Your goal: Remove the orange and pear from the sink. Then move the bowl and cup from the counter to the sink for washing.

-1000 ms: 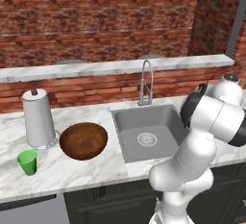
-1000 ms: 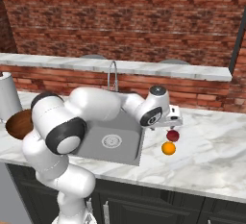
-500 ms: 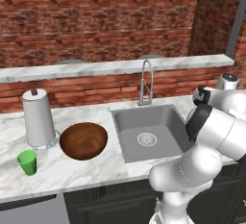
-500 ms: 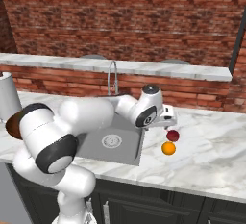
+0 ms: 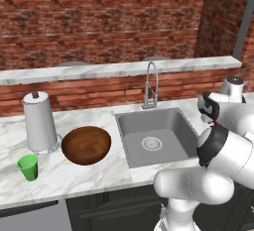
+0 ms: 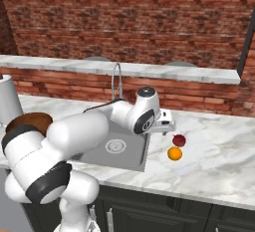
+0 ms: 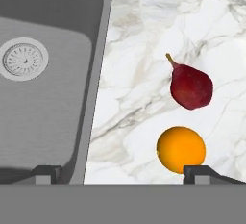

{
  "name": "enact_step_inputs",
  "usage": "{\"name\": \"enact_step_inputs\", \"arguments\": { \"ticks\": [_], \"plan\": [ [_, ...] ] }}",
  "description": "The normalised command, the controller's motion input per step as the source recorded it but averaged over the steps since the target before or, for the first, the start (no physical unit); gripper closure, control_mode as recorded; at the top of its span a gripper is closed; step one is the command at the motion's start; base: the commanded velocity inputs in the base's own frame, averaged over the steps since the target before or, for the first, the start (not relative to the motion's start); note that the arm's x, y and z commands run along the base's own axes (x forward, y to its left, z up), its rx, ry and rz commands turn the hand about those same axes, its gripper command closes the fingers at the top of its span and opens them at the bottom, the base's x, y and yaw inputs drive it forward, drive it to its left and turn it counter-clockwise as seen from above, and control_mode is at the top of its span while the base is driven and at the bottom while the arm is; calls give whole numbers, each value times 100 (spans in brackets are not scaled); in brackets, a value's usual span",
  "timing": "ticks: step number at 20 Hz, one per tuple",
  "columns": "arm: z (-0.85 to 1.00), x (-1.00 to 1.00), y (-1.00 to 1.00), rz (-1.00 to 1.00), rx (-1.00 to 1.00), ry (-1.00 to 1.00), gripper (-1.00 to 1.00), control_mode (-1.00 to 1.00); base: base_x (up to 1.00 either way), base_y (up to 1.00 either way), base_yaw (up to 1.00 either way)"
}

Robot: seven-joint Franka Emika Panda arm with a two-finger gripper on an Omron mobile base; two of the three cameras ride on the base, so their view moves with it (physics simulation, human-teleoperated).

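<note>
You have the orange (image 6: 174, 153) and the pear (image 6: 179, 140) lying on the counter (image 6: 219, 151) right of the sink (image 5: 158, 136), just beside each other, the pear farther back. Your gripper (image 6: 168, 124) hangs above the counter's edge by the sink, fingers spread wide and holding nothing. To the left of the sink, the bowl (image 5: 86, 145) sits on the counter, with the cup (image 5: 28, 167) nearer and farther left, beside a paper towel roll (image 5: 39, 122).
</note>
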Motion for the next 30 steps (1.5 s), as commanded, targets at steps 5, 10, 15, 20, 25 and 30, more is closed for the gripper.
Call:
{"name": "enact_step_inputs", "arguments": {
  "ticks": [5,10,15,20,25,30],
  "plan": [
    [8,-24,31,0,0,1,-100,-100,0,0,0],
    [8,-24,32,0,0,1,-100,-100,0,0,0],
    [8,-24,31,-1,0,0,-100,-100,0,0,0],
    [8,-24,32,-5,1,1,-100,-100,0,0,0],
    [7,-22,34,-6,0,0,-100,-100,0,0,0],
    [7,-21,35,-6,0,0,-100,-100,0,0,0]
  ]
}}
